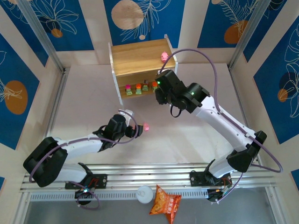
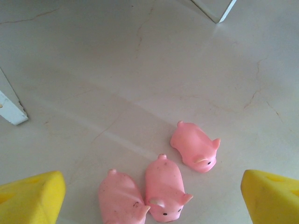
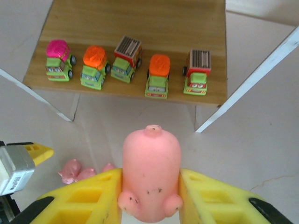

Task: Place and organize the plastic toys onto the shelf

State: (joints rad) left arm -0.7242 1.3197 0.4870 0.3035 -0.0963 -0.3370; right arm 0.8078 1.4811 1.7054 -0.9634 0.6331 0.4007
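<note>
While the right gripper (image 3: 150, 193) pinches a pink pig (image 3: 152, 158) between its yellow fingers (image 3: 88, 198), it hangs just in front of the shelf (image 1: 140, 58). Five small toy trucks stand in a row on the lower board (image 3: 140, 23) ahead of it: a pink-topped one (image 3: 59, 60), two orange-topped ones and two with dark tops. Another pig (image 1: 164, 56) sits on the top board near its right end. Over the tabletop (image 2: 140, 70), well apart from the shelf, the left gripper (image 1: 132, 127) hovers with its jaws spread wide. Three loose pigs (image 2: 164, 189) lie close together between and just beyond its fingers.
</note>
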